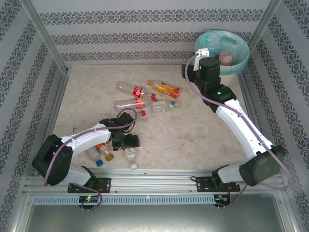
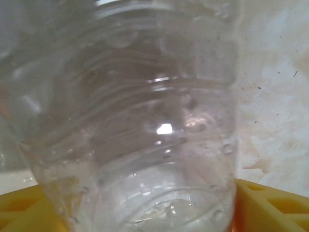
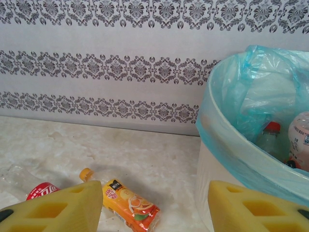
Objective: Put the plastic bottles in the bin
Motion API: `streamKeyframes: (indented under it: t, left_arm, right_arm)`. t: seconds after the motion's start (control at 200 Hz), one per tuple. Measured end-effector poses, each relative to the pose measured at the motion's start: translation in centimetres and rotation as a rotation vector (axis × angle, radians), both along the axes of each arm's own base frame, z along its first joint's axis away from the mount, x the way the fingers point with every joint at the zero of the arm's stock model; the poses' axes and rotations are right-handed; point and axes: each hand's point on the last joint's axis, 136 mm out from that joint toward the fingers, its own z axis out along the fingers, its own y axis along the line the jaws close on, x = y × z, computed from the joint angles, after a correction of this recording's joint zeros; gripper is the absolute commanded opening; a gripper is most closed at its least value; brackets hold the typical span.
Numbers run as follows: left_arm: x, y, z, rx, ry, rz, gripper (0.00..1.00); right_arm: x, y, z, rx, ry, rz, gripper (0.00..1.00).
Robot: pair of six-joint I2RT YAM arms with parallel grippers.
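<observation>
The left gripper point(image 2: 145, 208) is sitting around a clear bottle point(image 2: 135, 121). Its yellow foam fingers point(image 2: 270, 203) are standing one on each side of the bottle's fat middle. They look like they are touching it, but I cannot tell if they are squeezing it. The bottle's long way seems to be running out ahead of the fingers, not across them. It is made of thin see-through plastic with round ridges and little drops on it, so it may be easy to squash or let slip.

The right gripper point(image 3: 154, 212) is waiting with its fingers apart and nothing between them. The bin point(image 3: 215, 140), a big round cream tub with a crinkly blue-green bag, is standing just beside its right finger. The left arm is nearer to this bottle. The bin is lying well away from that arm's fingers, over by the other arm.
</observation>
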Motion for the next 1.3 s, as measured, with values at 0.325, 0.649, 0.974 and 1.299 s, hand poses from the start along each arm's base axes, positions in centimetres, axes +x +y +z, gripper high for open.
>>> streamKeyframes:
  t: [0.325,0.649,0.974,1.299]
  left_arm:
    - [-0.1,-0.6,0.2,-0.029,-0.005,-0.049,0.6]
    - [2.8,-2.5,11.4,-0.2,-0.354,-0.159,0.64]
    - [4.4,-3.5,21.5,-0.279,-0.868,-0.434,0.74]
    - [5.9,-4.6,25.3,-0.22,-1.187,-0.632,0.74]
  right_arm:
    - [0.0,0.0,0.0,0.011,0.002,-0.002,0.6]
    - [-1.0,2.7,0.7,0.076,-0.009,0.125,0.62]
    - [-8.7,14.6,3.3,0.165,-0.065,0.77,0.69]
    - [-16.0,20.8,2.7,0.182,-0.03,1.191,0.75]
